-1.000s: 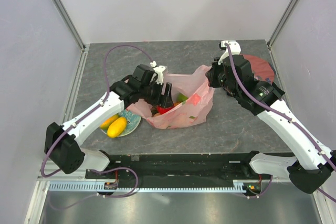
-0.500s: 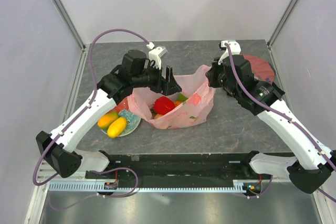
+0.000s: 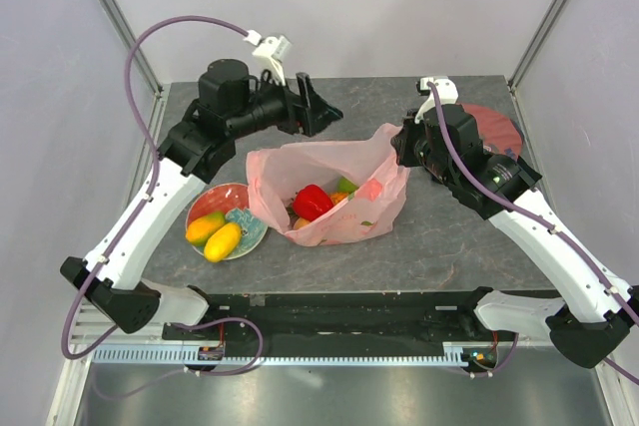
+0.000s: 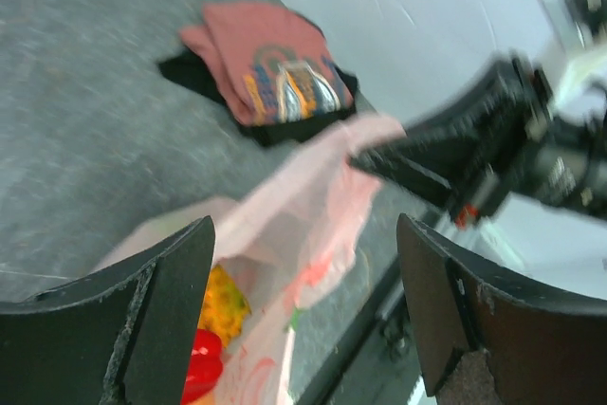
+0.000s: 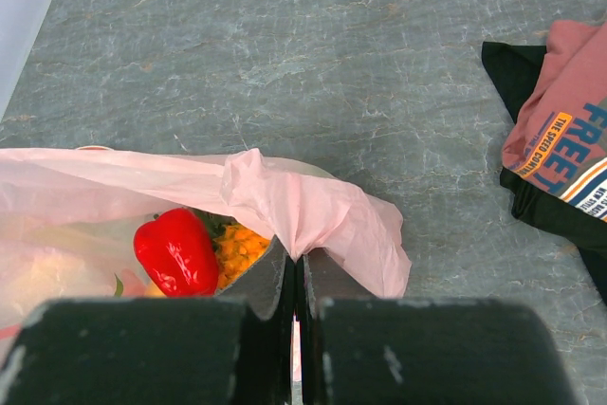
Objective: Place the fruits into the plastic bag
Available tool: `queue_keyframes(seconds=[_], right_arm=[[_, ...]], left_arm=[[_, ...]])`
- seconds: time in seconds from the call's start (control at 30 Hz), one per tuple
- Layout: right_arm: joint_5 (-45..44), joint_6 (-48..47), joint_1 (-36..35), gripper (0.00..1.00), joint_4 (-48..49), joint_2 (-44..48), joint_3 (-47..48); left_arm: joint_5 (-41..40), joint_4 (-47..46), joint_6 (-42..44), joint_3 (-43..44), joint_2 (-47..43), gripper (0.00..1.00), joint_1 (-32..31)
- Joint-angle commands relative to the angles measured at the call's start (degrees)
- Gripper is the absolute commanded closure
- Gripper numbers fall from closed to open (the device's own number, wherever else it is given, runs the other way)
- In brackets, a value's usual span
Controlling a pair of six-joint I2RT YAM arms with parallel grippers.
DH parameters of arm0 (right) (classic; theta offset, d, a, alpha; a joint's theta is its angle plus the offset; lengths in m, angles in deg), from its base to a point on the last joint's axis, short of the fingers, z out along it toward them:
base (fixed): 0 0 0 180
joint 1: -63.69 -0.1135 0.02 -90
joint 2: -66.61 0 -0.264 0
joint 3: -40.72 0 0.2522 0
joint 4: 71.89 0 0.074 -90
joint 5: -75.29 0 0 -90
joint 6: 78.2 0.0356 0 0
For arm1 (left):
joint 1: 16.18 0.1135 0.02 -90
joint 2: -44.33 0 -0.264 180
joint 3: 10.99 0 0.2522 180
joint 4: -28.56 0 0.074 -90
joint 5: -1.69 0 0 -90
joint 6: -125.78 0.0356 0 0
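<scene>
Pale-pink plastic bag (image 3: 344, 209) is laid open mid-table, its rim pinched in the closed jaws of the right gripper (image 5: 296, 263). A red pepper (image 3: 312, 201) and orange pineapple (image 5: 239, 248) are seen inside. The left gripper (image 3: 324, 112) is held wide and empty beyond the bag; two yellow fruits (image 3: 222, 241) are seen on the plate (image 3: 200, 210).

— How was the light?
— Bright and even from overhead. Shadows on the worktop (image 3: 419, 246) were soft and faint, and there was no glare.
— And the sharpness?
— The top view was crisp. The left wrist view was smeared by motion blur, with the shirt (image 4: 270, 64) and right arm (image 4: 493, 149) soft. The right wrist view was sharp on the bag (image 5: 322, 211), though its own tool (image 5: 297, 272) was dark.
</scene>
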Motion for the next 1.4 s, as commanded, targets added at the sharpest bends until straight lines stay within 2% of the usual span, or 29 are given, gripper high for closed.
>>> queue_keyframes(seconds=[0.0, 0.23, 0.47, 0.67, 0.97, 1.1, 1.27, 1.37], right_arm=[[-0.6, 0.6, 0.2, 1.00, 0.1, 1.1, 2.2], [-1.5, 0.5, 0.2, 1.00, -0.1, 1.4, 2.3], [-1.3, 0.4, 0.2, 1.00, 0.0, 1.0, 2.3], [-1.1, 0.5, 0.2, 1.00, 0.0, 0.9, 2.2], [-1.9, 0.5, 0.2, 1.00, -0.1, 1.3, 1.7], [-1.9, 0.7, 0.2, 1.00, 0.1, 1.4, 1.2], [-2.1, 0.7, 0.2, 1.00, 0.1, 1.7, 0.8], [-2.3, 0.7, 0.2, 1.00, 0.2, 1.9, 0.6]], left_arm=[[-8.7, -1.0, -6.4, 3.4, 0.5, 0.16, 4.5], [-16.0, 5.1, -7.7, 0.6, -2.5, 0.18, 12.5], [-18.0, 9.9, -6.0, -8.4, -8.4, 0.18, 23.7], [-22.5, 11.7, -5.4, -18.8, -13.5, 0.18, 28.4], [-25.9, 11.9, -9.8, -35.7, -19.6, 0.14, 36.5], [-24.1, 11.3, -12.2, -43.1, -21.7, 0.13, 41.4], [-24.7, 11.0, -15.5, -47.9, -24.5, 0.08, 44.1], [-30.5, 12.6, -18.0, -50.3, -26.3, 0.05, 44.8]])
